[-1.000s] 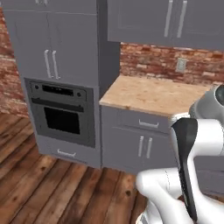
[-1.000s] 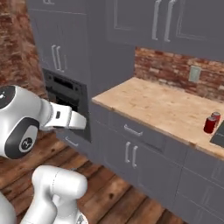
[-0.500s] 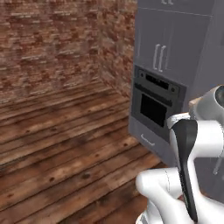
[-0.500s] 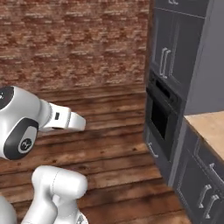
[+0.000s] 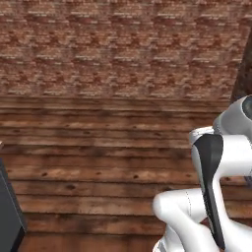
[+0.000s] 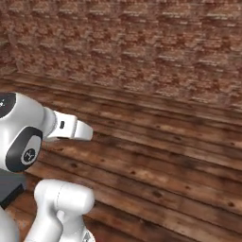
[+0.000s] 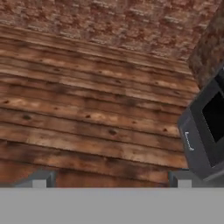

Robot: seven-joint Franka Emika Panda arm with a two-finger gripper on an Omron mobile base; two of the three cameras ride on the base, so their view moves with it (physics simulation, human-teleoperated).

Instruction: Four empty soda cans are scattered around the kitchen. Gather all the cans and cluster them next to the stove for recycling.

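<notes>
A: The gripper (image 7: 111,179) hangs with its jaws spread wide and nothing between them; in the hand view the two dark fingertips (image 7: 41,178) stand far apart over the plank floor (image 7: 87,109).

B: And the cans, the stove?

A: None of them is in sight. Both base views look at the brick wall (image 5: 123,44) and bare wooden floor. The hand view catches a grey oven (image 7: 205,131) with a dark window at its right edge, which is not the cooktop.

B: So which step is this?

A: Searching or travelling, I'd judge. The arm (image 6: 66,127) is tucked close to the base, not reaching for anything, and the cameras face away from any worktop.

B: What does the next move call for?

A: Turning or driving the base until a worktop or a red can comes into view, then lining up close enough for the arm to reach. With the jaws already wide, no opening is needed before a grasp.
</notes>
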